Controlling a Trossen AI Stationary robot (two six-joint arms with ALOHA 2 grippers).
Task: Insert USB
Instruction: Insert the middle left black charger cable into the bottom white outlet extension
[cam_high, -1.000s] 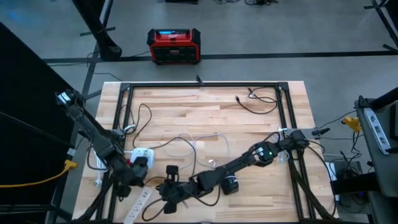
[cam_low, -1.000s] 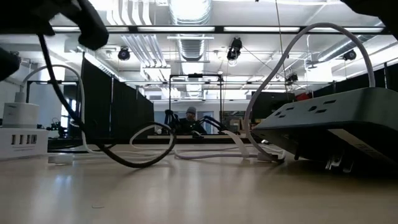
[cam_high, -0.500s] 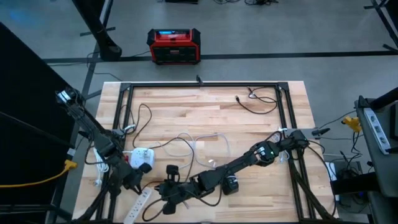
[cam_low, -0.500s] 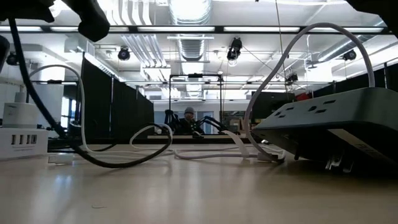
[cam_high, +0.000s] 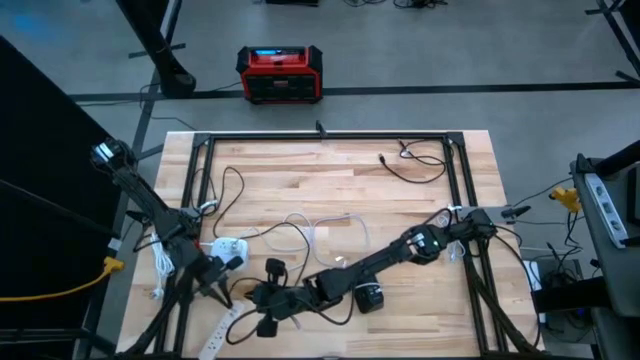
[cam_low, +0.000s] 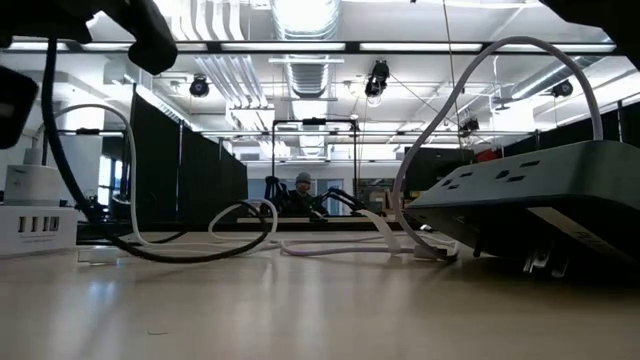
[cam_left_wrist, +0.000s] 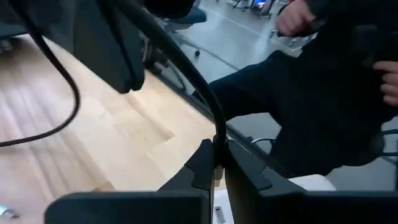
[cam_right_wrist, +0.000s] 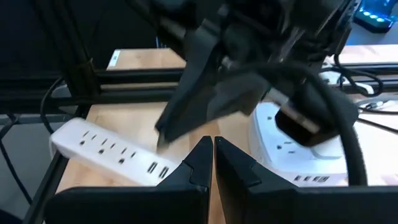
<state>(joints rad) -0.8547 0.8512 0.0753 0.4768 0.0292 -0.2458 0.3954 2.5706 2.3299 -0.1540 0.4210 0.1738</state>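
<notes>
A black USB cable (cam_left_wrist: 186, 68) runs across the near left of the wooden table, and its loop (cam_low: 170, 250) lies on the tabletop. My left gripper (cam_high: 230, 266) is shut on it, just in front of the white charger hub (cam_high: 228, 247). The hub's USB ports (cam_low: 35, 224) face the low camera. My right gripper (cam_high: 262, 299) reaches in low from the right and is shut, with nothing showing between its fingers (cam_right_wrist: 199, 163). Which end of the cable carries the plug cannot be made out. My left gripper pinches a stretch of the black cable (cam_left_wrist: 218, 138) between its two fingers, which lie across it. The fingers point nearly level, slanting a little down. From the pinch the cable rises and curves away, clear of the table.
A white power strip (cam_high: 222, 326) lies at the near left edge, just ahead of my right gripper (cam_right_wrist: 212, 144). White cables (cam_high: 320, 228) and more black ones (cam_high: 415, 165) trail over the middle and far right. A black frame (cam_high: 200, 180) borders the table. A person (cam_left_wrist: 329, 81) sits beyond the edge.
My left gripper has risen slightly and tipped from pointing steeply down to nearly level, rolling as it went, still shut on the black cable. The cable's loop on the table has flattened and shifted. My right gripper has crept slightly toward the left gripper.
</notes>
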